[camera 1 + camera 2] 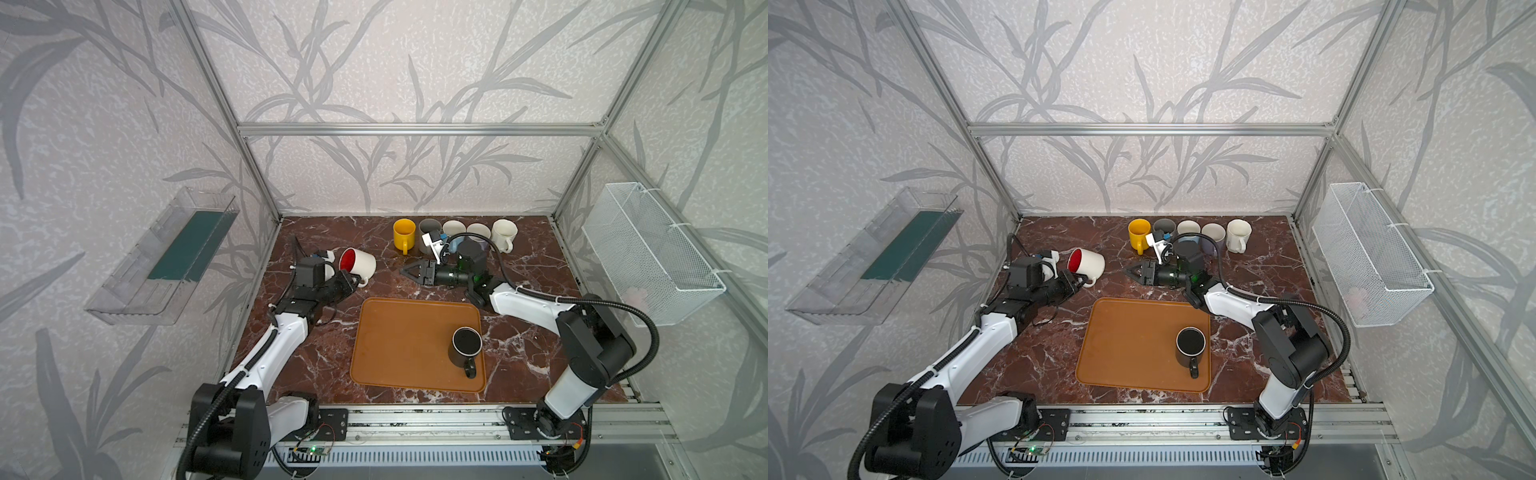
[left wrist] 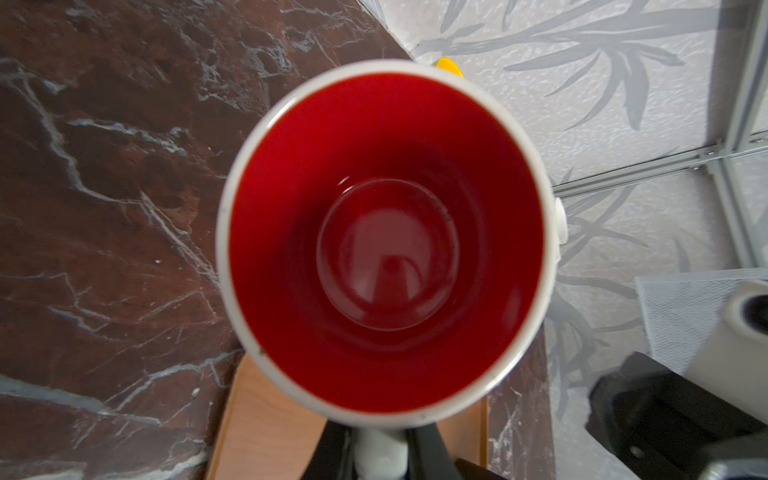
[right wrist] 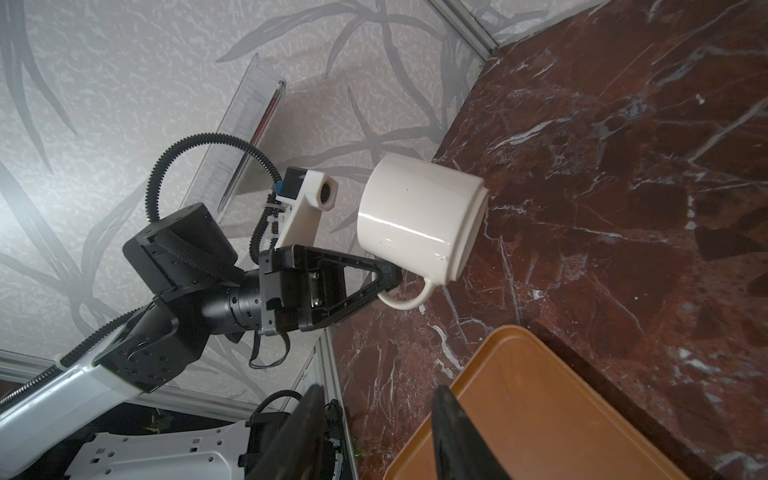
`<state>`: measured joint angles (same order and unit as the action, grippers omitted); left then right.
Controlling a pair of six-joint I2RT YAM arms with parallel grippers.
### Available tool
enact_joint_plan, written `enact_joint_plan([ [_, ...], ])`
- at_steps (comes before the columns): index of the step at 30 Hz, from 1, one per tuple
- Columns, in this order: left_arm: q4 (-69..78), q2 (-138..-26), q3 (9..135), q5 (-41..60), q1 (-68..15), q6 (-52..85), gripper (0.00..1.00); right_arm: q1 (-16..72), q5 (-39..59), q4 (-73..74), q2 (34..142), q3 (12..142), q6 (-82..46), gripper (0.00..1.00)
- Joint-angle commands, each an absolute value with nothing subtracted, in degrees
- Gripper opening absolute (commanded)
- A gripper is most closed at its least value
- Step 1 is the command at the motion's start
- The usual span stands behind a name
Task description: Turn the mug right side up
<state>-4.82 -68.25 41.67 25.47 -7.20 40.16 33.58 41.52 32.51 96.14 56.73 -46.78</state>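
One white mug, red inside, is tipped sideways over the table's back left part. The left gripper is clamped on its handle: turn slowly till the mouth faces up. The right gripper hangs nearby, jaws a little apart, empty.

- Top views: bright, even, diffuse light; shadows soft. Wide-angle lens: frame posts splay & bend twd the edges, corners stretched.
- Right wrist view: white glare streak along side of mug; wall washed out nr one edge; right gripper dark, out of focus.
- Left wrist view: mug rim v. close, soft; dim reflection in red bottom; table veins slightly smeared.
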Motion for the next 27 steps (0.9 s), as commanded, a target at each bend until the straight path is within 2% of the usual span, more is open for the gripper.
enact_joint_plan([
  [1,-4.0,-70.1,46.6,20.1,-9.1,34.9,0.0,33.1,39.5,28.2,93.0,55.9,-42.7,0.43],
  [11,-6.1,-82.1,54.7,11.9,-12.6,31.4,0.0,32.6,36.7,22.4,87.8,53.4,-39.1,0.43],
  [27,-11.5,-99.8,71.0,4.1,-13.0,25.0,0.0,31.8,28.7,9.4,76.2,49.6,-31.3,0.43],
])
